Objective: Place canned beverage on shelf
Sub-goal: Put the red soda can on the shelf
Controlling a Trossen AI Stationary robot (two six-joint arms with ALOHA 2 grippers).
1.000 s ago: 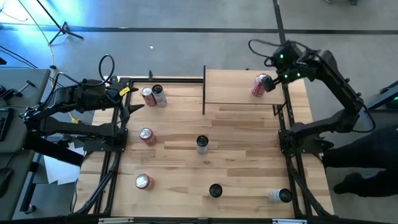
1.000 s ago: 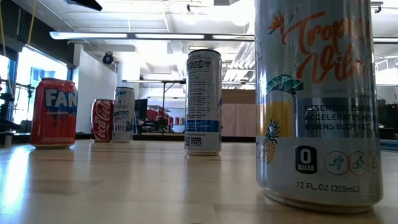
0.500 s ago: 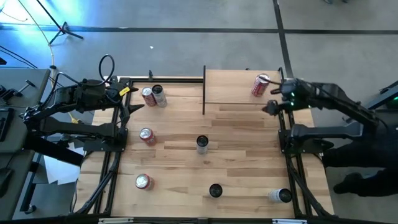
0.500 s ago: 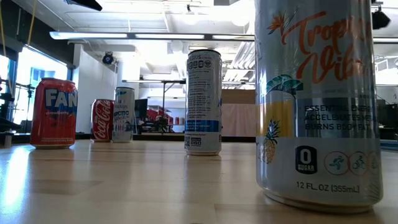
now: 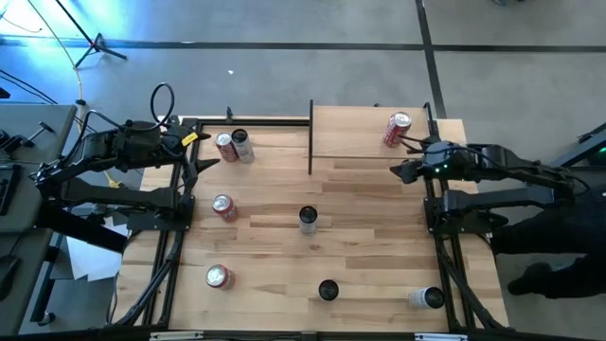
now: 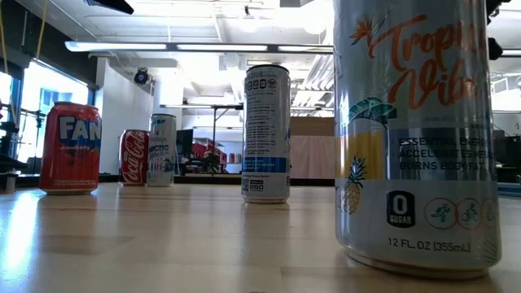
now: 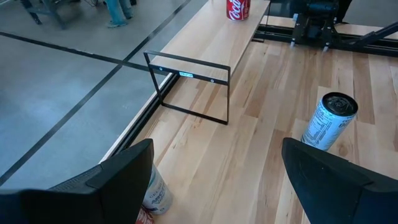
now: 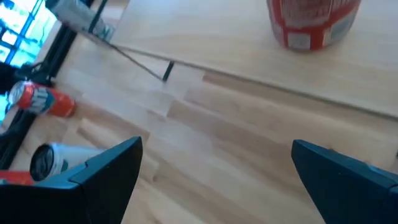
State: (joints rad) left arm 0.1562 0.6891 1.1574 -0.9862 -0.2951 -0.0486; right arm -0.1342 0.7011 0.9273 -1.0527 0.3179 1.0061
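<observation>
Red can (image 5: 397, 130) stands on shelf (image 5: 355, 133), delivered; right tool (image 5: 405, 169) open, empty, nearby; left tool (image 5: 201, 152) open, idle.

Both arms are matte black, built of slim tubular links joined by chunky rounded joint housings, each rising from a black base bolted to a black metal rail frame at the side of the desk (image 5: 284, 199). The left arm (image 5: 114, 156) carries a looped black cable over its wrist and a small yellow tag near the left hand (image 5: 201, 159). The right arm (image 5: 511, 175) shows a small green light beside the right hand (image 5: 405, 170), and each hand's 2 fingers (image 7: 112, 180) are broad, dark, flat-faced wedges.
</observation>
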